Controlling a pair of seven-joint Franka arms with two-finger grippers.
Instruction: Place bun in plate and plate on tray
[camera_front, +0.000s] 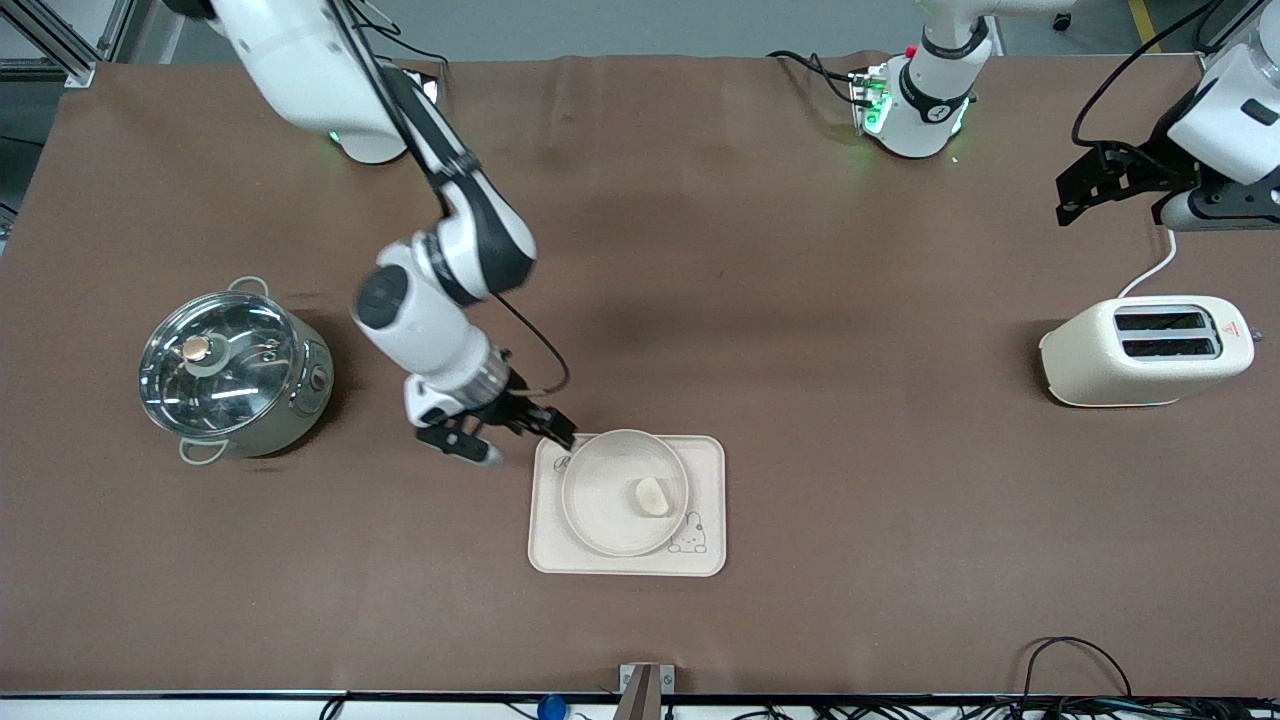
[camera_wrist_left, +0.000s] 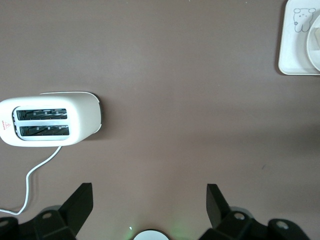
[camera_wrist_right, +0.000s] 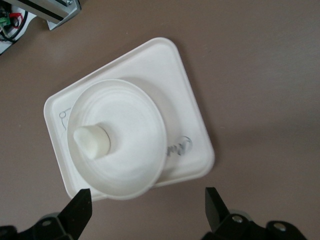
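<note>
The bun (camera_front: 651, 496) is seen lying in the plate (camera_front: 600, 520), off-centre, toward the left arm's end of the dish. In the right wrist view the bun (camera_wrist_right: 92, 141) is shown as a pale rounded lump resting on the plate (camera_wrist_right: 135, 150) floor, nothing else in there w/ it.

The plate is set on the tray (camera_front: 705, 460), inside its rim. The rabbit drawing (camera_front: 690, 535) is visible on the tray corner nearest the front cam, just beside the plate edge. Script is partly covered by the plate in the right wrist view, on the tray (camera_wrist_right: 185, 100).

The right gripper (camera_front: 505, 440) is held well above the table, just beside the tray corner at the right arm's end. Fingers are spread wide apart and nothing is gripped; both fingertips (camera_wrist_right: 80, 210) are seen well apart w/ the plate edge between them and below.

The left gripper (camera_front: 1110, 190) is parked up over the table's far edge at the left arm's end, arm waiting. Its fingers (camera_wrist_left: 82, 202) are spread wide too, nothing held.

Also on the table: a cream toaster (camera_front: 1145, 350) w/ white cord, below the left gripper, and a lidded steel pot (camera_front: 232, 370) at the right arm's end.
</note>
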